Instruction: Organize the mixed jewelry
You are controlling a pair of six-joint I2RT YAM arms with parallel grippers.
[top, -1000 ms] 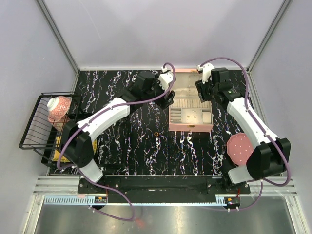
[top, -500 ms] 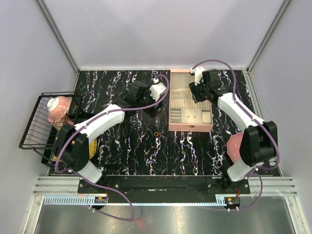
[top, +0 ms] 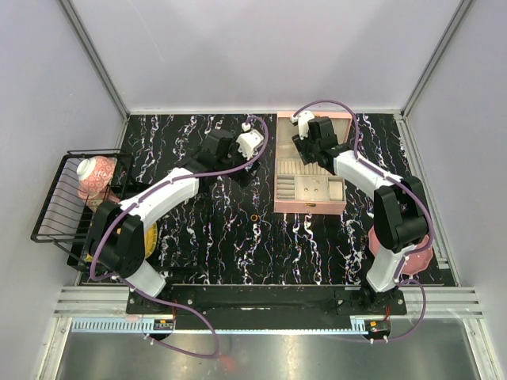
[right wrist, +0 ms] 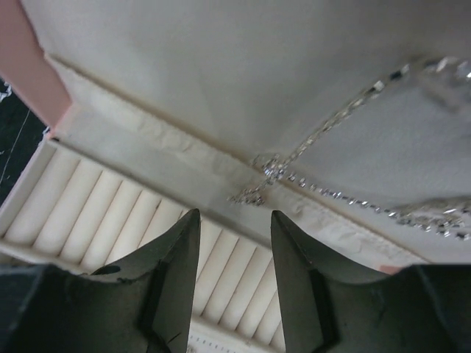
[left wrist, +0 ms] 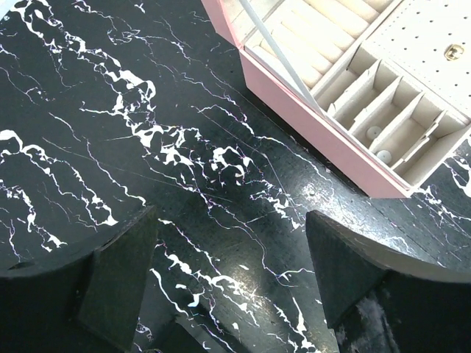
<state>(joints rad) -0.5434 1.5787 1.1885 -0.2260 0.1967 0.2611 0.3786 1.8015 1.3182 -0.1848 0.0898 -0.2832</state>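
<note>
The thin silver chain [right wrist: 324,176] lies inside the open pink box [top: 310,207], across the fold between the lid lining and the ribbed ring rolls. My right gripper [right wrist: 234,215] is open and empty just above the ring rolls, its tips a little short of the chain. In the top view it [top: 301,154] hangs over the back left of the box. The small gold ring [top: 254,216] lies on the black marble table, left of the box's front corner. My left gripper [left wrist: 229,220] is open and empty over bare table left of the box [left wrist: 368,165]; the top view shows it [top: 255,162].
A black wire rack [top: 55,207] with a pink-and-white bowl [top: 95,176] stands at the left edge. The round pink dotted disc [top: 375,240] lies at the right, mostly under my right arm. The box's small compartments [left wrist: 383,125] hold tiny pale pieces.
My right gripper has moved left along the back of the box to over its lid. My left gripper has drawn back to the left, away from the box.
</note>
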